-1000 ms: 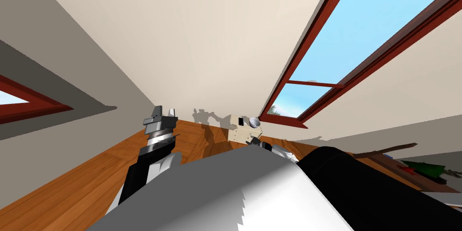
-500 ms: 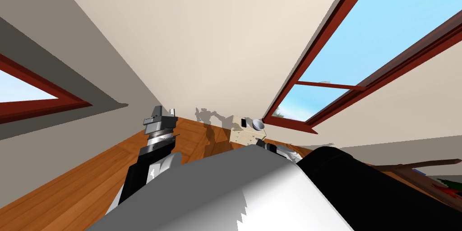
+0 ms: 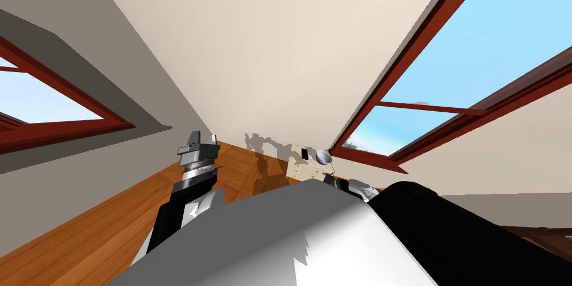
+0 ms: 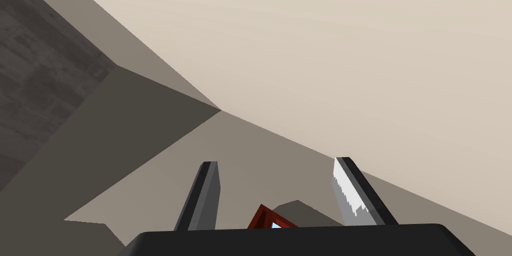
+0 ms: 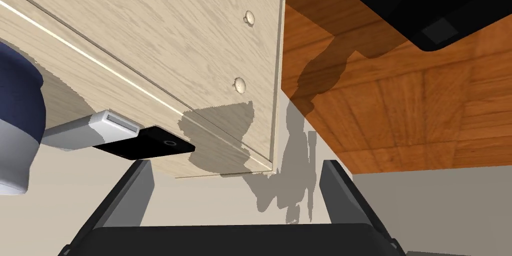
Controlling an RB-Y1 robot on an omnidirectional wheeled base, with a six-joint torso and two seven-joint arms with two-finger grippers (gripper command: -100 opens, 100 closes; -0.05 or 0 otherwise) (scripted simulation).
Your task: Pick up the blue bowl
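The bowl (image 5: 17,113), dark blue with a pale grey part, sits on top of a light wood dresser (image 5: 165,53) with round knobs, at the edge of the right wrist view. In the head view the bowl (image 3: 323,157) looks small and pale on the dresser (image 3: 304,170) against the far wall. My right gripper (image 5: 240,188) is open, short of the dresser's corner and apart from the bowl. My left gripper (image 3: 204,141) is raised to the left; its wrist view shows it open (image 4: 277,188) and holding nothing.
A flat black object (image 5: 145,144) and a white and grey bar (image 5: 92,128) lie on the dresser beside the bowl. The floor (image 3: 100,227) is wooden. Red-framed windows (image 3: 447,93) flank the wall. A black block (image 5: 425,3) hangs over the floor near the dresser.
My head camera has swung: the right window has grown, the left window has come in, and the cluttered table at the right has slid out. The left arm holds its pose; the right has shifted a little to the right.
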